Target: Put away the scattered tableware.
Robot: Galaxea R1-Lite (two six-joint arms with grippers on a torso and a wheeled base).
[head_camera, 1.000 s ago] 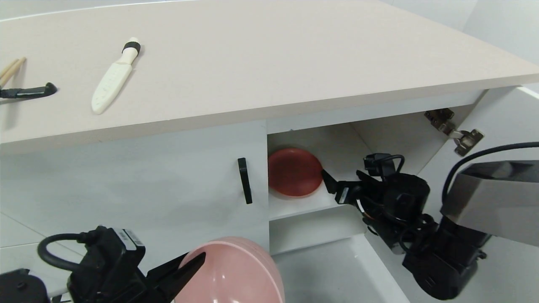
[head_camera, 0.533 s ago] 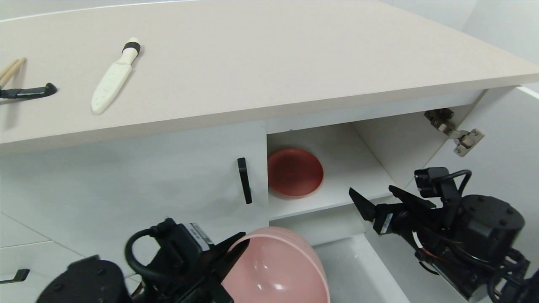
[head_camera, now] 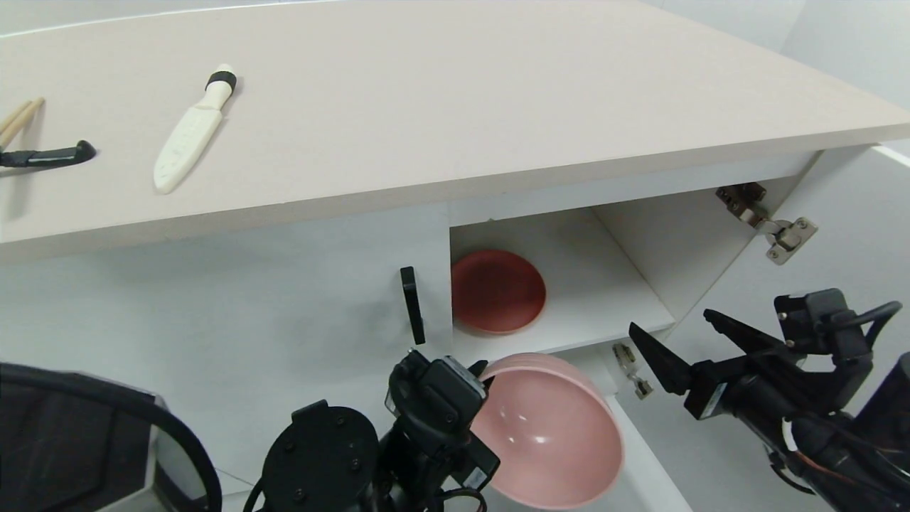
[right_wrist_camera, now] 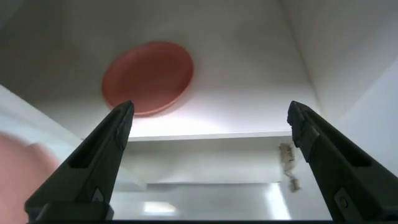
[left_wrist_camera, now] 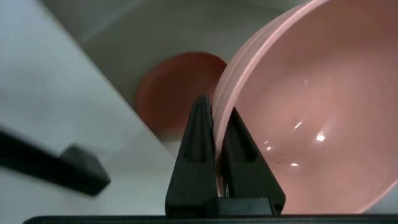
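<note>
My left gripper (head_camera: 478, 370) is shut on the rim of a pink bowl (head_camera: 551, 430), holding it just below and in front of the open cabinet shelf (head_camera: 597, 306); the rim sits pinched between the fingers (left_wrist_camera: 200, 140) on the pink bowl (left_wrist_camera: 311, 118). A red plate (head_camera: 498, 290) lies on that shelf. My right gripper (head_camera: 682, 345) hangs open and empty to the right of the bowl, in front of the cabinet; its fingers (right_wrist_camera: 102, 155) frame the shelf. On the countertop (head_camera: 426, 92) lie a cream knife (head_camera: 192, 131), a black-handled utensil (head_camera: 50, 155) and wooden chopsticks (head_camera: 20, 114).
The right cabinet door (head_camera: 839, 235) stands swung open, its hinge (head_camera: 771, 220) exposed. The left door (head_camera: 249, 313) is closed, with a black handle (head_camera: 412, 304) close to the bowl. A lower shelf lies beneath the bowl.
My left gripper has carried the pink bowl to the right, toward the shelf opening. My right gripper has drawn back from the red plate, up and right, out of the cabinet.
</note>
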